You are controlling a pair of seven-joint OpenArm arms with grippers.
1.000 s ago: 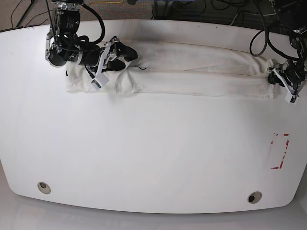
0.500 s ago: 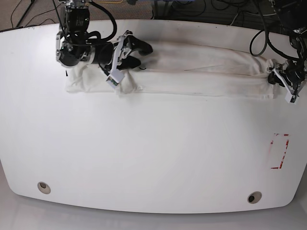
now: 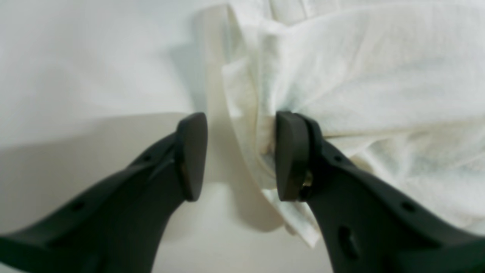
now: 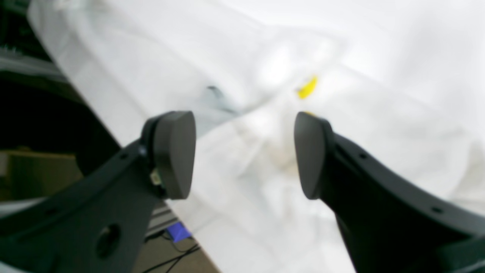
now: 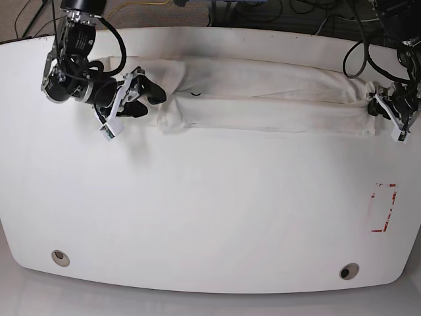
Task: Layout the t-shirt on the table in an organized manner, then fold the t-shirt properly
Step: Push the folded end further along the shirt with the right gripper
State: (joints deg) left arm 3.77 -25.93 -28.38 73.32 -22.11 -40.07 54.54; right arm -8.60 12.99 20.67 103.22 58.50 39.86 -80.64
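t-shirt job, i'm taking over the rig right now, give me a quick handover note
Left gripper: jaws apart, astride the t-shirt's end edge, one pad touching cloth, not clamped.
Right gripper: open, empty, over the shirt's other end.
Shirt: long narrow band along the far side of the table, sides folded in lengthwise.
Done: lengthwise folds.
Left: fold the band across into a compact stack.

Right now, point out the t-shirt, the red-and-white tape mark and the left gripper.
t-shirt (image 5: 276, 105), base view, middle of the folded band.
red-and-white tape mark (image 5: 383, 208), base view, its centre.
left gripper (image 3: 238, 155), left wrist view, midway between the fingertips.
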